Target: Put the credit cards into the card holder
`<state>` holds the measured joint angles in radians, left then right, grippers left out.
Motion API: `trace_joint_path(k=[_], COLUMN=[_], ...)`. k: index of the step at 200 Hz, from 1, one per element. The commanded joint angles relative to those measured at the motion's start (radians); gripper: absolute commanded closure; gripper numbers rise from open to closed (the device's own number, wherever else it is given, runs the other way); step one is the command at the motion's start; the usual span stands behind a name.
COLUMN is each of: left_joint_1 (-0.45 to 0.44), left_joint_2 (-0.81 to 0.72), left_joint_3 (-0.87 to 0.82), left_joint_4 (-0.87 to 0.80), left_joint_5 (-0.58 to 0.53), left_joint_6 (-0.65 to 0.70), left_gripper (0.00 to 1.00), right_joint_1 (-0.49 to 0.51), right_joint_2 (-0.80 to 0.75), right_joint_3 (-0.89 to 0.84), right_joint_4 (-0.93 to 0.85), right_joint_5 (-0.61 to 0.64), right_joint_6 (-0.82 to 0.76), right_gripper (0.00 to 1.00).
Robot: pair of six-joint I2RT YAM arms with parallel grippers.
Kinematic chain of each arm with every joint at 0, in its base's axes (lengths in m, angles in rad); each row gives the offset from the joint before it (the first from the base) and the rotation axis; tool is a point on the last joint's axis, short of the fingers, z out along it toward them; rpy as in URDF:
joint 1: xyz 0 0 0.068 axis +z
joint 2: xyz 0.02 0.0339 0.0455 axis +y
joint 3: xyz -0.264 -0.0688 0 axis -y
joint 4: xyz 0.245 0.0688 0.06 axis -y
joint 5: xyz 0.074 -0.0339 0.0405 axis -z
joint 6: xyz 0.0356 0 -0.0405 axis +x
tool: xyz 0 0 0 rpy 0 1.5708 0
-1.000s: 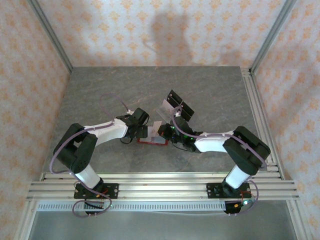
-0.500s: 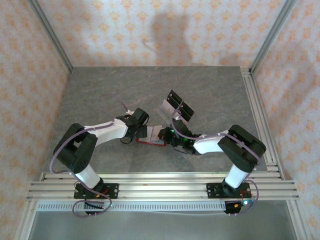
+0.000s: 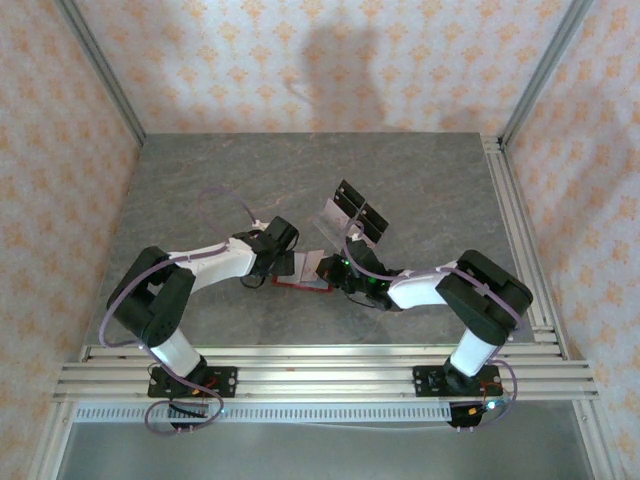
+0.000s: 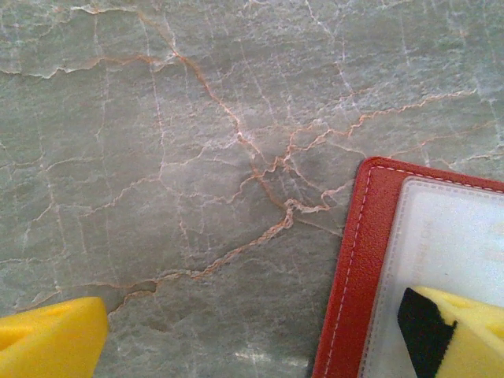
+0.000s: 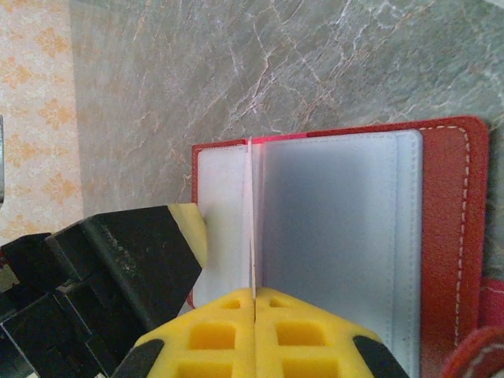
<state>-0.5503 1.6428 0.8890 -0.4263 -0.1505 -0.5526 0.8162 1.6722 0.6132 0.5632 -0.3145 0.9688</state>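
Between the two arms, the open wallet (image 3: pixel 300 284) lies flat on the table (image 3: pixel 200 190). Over it, the right gripper (image 5: pixel 253 311) is pressed together on one of the wallet's own thin plastic sleeve pages — held upright, seen edge-on — whose long axis runs straight ahead from the fingertips, across the inner pockets. On the other side the left gripper (image 4: pixel 252 339) is spread wide, one finger (image 4: pixel 465 331) over the wallet's corner.

- Top external: fixed, high above and back from the card holder (image 3: pixel 300 284), tilted down and forward. It's far off, so the holder is small and mid-frame.
- Left wrist: very near, looking straight down on one card holder (image 4: pixel 350 268) corner and the table (image 4: pixel 157 157) beside it.
- Right wrist: very near, looking obliquely across the card holder's (image 5: pixel 445 236) open inside.
- All three share the card holder.
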Motion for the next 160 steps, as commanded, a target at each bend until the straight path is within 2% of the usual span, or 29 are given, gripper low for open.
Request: trace_joint_path(k=[1,160], left_joint_1=[-0.005,-0.005], left_joint_2=[-0.005,-0.005], left_joint_3=[-0.028,-0.042], left_joint_4=[-0.055,-0.048], left_joint_5=[-0.034,-0.035], left_joint_6=[-0.009,-0.01], left_gripper=[0.03,0.03], right_joint_1=[0.009,0.02], right_joint_2=[-0.021,-0.023], right_joint_3=[-0.003,0.008], right_joint_4=[0.034,0.042], right_joint_5=[0.002,0.005], right_joint_6=[0.005,0.014], right_gripper=[1.0,1.0])
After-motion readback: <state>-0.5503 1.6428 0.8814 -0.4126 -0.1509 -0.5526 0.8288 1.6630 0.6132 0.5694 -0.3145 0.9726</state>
